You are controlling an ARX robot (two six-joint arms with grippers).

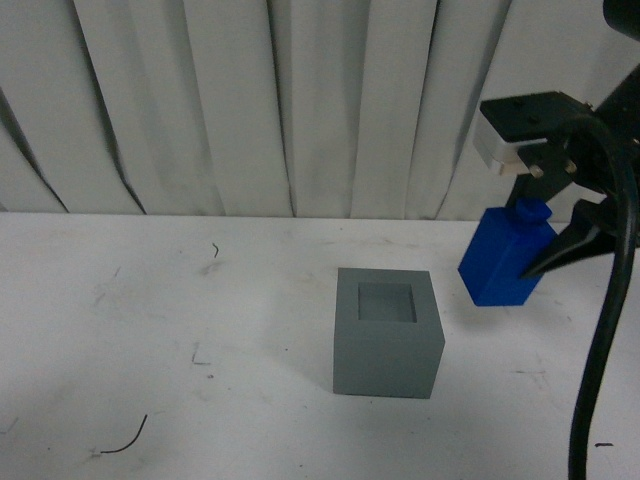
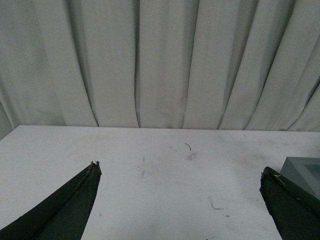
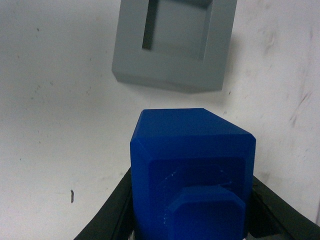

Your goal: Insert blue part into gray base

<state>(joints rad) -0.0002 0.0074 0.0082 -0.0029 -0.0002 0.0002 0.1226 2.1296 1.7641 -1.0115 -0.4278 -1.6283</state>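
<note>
The gray base [image 1: 387, 335] stands on the white table, its square recess facing up and empty. My right gripper [image 1: 545, 245] is shut on the blue part [image 1: 505, 258] and holds it tilted in the air, to the right of the base and a little above it. In the right wrist view the blue part [image 3: 192, 170] sits between the black fingers [image 3: 107, 217], knob toward the camera, with the base [image 3: 172, 45] beyond it. My left gripper [image 2: 180, 172] is open and empty over the table; the base's corner [image 2: 306, 172] shows by one finger.
A white table [image 1: 150, 330] with scuff marks and a few dark threads [image 1: 125, 440]. A pleated white curtain [image 1: 250, 100] hangs along the table's far edge. A black cable [image 1: 600, 330] hangs down from the right arm.
</note>
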